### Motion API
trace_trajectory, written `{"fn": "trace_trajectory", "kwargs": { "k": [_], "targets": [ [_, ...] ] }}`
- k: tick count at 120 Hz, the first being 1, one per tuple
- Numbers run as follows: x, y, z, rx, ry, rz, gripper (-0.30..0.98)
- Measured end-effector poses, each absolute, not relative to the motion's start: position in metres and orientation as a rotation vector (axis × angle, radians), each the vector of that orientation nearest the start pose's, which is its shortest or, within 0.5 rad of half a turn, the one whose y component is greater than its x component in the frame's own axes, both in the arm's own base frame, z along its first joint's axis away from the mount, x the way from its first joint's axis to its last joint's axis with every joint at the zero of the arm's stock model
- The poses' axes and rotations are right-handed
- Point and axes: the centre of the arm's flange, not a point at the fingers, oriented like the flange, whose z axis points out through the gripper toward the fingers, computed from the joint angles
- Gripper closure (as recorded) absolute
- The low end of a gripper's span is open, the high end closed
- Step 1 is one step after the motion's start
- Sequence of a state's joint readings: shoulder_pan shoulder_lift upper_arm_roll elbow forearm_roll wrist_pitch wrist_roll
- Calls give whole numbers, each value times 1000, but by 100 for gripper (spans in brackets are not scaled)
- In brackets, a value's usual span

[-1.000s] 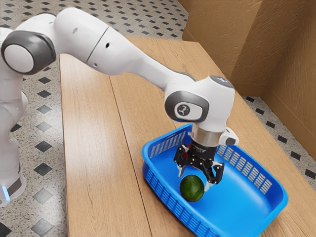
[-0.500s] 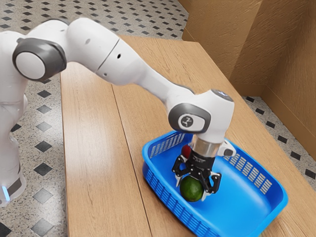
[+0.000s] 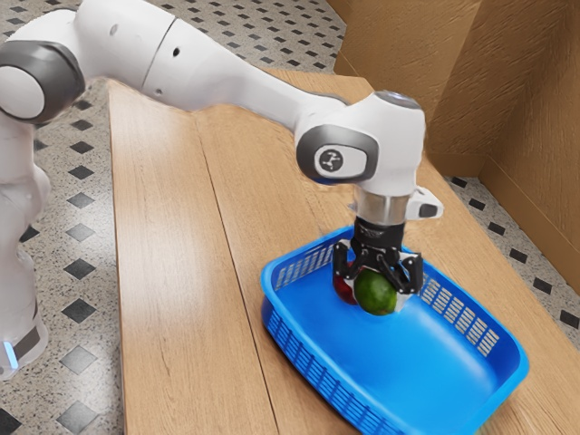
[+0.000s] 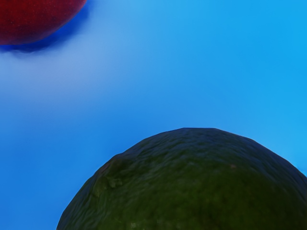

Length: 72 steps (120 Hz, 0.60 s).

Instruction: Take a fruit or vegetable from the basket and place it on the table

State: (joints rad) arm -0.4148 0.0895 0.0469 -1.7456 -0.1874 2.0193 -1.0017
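Observation:
In the exterior view my gripper (image 3: 377, 281) is shut on a dark green round fruit (image 3: 375, 293), one finger on each side of it. The fruit is raised above the floor of the blue basket (image 3: 399, 372). A red fruit (image 3: 344, 285) lies in the basket, partly hidden behind the green one and the gripper. The wrist view has the green fruit (image 4: 192, 187) large and close under my hand, with the red fruit (image 4: 36, 19) farther down on the blue basket floor (image 4: 158, 81).
The basket's slotted wall (image 3: 462, 319) rises around the fruits. Wooden table surface (image 3: 172, 263) extends from the basket toward the exterior view's left. A brown wall (image 3: 507, 100) stands beyond the table.
My hand first lowered around the green fruit, and the gripper closed on it. Since then hand and fruit have risen together, leaving the basket floor where the fruit lay.

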Motion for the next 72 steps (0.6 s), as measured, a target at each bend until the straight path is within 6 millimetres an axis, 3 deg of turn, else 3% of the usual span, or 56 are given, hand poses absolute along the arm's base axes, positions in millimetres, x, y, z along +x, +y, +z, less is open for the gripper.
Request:
{"fn": "trace_trajectory", "kwargs": {
  "k": [12, 22, 28, 37, 45, 52, 61, 72],
  "targets": [
    [554, -184, 599, -3154, -1234, -287, 61],
    [558, -133, 619, -3074, -1356, -378, 65],
    [568, -82, 619, -2985, -1489, -400, 67],
    [575, 11, 614, -2812, -1721, -413, 71],
    [570, 88, 609, -2661, -1900, -414, 72],
    [561, 138, 607, -2554, -2015, -414, 71],
    [551, 175, 605, -2469, -2103, -413, 69],
    [550, 178, 605, -2458, -2131, -410, 36]
  ]
}}
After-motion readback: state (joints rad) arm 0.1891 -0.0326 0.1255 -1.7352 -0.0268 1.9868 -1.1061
